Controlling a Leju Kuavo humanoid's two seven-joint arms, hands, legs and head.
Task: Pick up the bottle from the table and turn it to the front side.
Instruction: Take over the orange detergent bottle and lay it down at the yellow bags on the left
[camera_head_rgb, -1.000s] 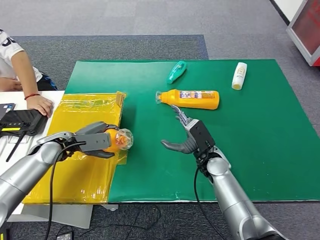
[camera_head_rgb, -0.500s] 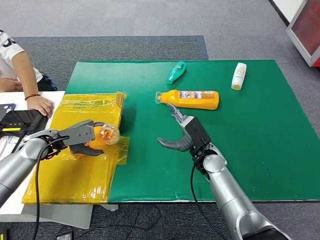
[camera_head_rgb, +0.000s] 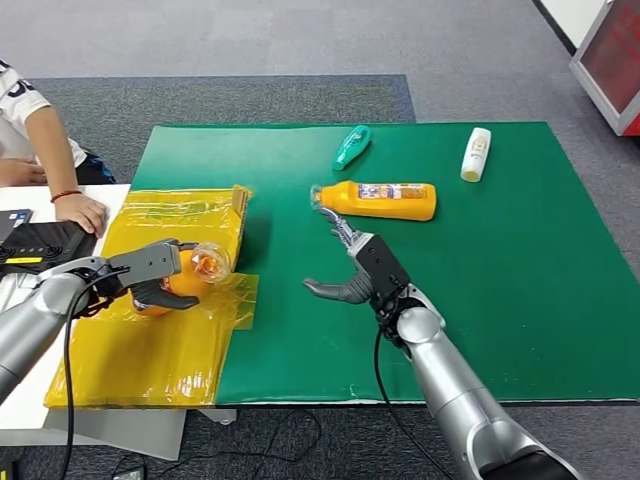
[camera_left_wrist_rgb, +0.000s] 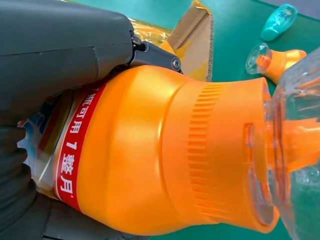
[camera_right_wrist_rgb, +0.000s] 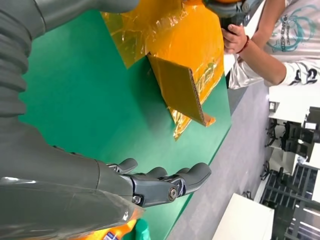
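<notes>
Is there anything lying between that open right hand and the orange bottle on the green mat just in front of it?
Nothing visible does. The right hand hovers open just short of the orange bottle near its clear cap, with bare green mat between them. The teal bottle and white bottle lie beyond it, out of the path.

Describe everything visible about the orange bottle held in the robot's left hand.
The orange bottle looks like glossy plastic, with a ribbed band below its neck and a clear, see-through cap over the top. A label with a red strip bearing white characters wraps the body. It lies roughly on its side, cap pointing toward the green mat, over the yellow film-covered sheet. The left hand grips its body, fingers above and thumb below. Whether it touches the sheet cannot be told.
</notes>
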